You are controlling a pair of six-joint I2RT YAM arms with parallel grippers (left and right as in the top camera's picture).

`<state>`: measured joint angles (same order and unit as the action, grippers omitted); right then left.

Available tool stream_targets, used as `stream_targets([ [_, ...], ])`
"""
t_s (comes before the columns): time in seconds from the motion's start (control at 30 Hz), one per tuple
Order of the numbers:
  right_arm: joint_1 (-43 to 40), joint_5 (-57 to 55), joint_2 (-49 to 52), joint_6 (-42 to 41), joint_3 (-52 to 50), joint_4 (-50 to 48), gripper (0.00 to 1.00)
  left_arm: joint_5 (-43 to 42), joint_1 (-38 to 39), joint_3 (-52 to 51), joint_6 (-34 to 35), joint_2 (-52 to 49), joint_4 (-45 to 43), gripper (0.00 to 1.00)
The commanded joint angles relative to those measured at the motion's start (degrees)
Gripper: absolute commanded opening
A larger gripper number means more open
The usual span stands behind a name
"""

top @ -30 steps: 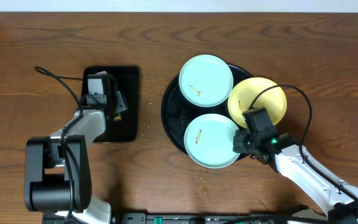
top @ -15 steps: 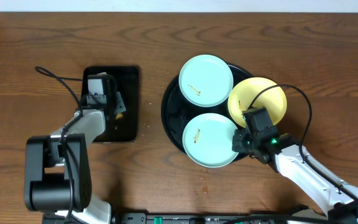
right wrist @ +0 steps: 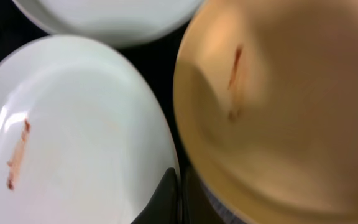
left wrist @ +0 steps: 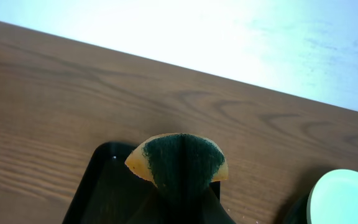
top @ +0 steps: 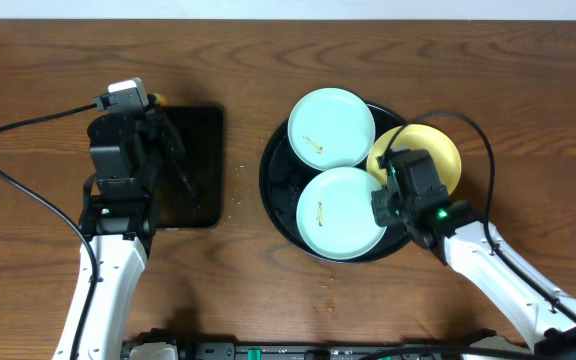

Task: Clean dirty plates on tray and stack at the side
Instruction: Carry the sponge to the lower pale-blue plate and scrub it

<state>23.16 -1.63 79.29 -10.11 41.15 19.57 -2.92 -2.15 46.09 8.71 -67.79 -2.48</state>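
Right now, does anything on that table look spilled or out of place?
Yes. A few brown crumbs lie on the bare wood just in front of the round tray, outside its rim, as if spilled from the plates. The yellow plate also sits askew, hanging out over the tray's right edge rather than lying fully inside.
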Motion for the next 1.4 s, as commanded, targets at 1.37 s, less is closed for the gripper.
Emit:
stream_targets([
  [1.37, 3.32, 1.66, 0.61, -11.74, -0.46, 4.04, 0.01, -16.35, -0.13, 19.06, 2.32, -9.94, 27.41, 0.07],
])
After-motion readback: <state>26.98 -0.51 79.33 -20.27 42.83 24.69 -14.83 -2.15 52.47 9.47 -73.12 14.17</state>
